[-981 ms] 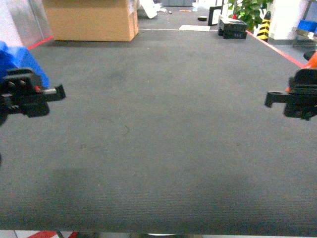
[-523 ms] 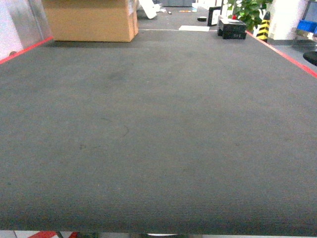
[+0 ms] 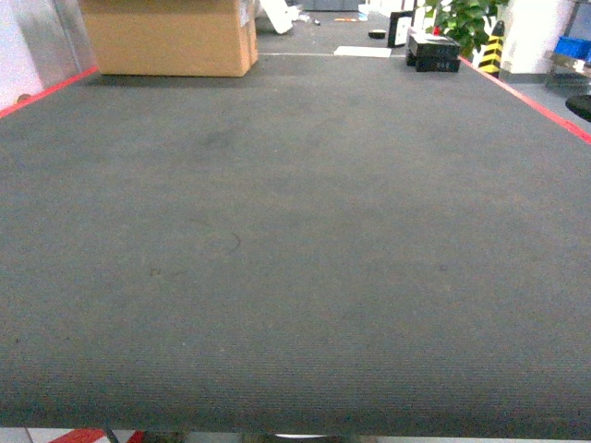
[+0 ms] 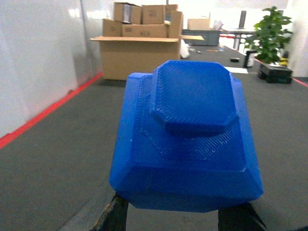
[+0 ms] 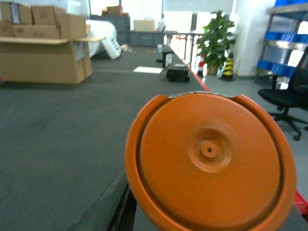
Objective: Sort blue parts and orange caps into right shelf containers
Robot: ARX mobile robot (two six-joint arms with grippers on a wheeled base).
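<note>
A faceted blue part with a raised octagonal top fills the left wrist view. My left gripper is shut on it, a dark finger showing at each lower side. In the right wrist view a round orange cap faces the camera. My right gripper is shut on it, mostly hidden behind the cap, with one dark finger showing at the lower left. Far right stands a steel shelf with blue containers. Neither gripper appears in the head view.
A dark grey mat with red edge lines spreads ahead. Cardboard boxes stand at the far left. A black case, a potted plant and a black office chair stand to the right.
A second ago both grippers showed at the left and right edges of the head view, with blue and orange behind them. They have since left that view.
</note>
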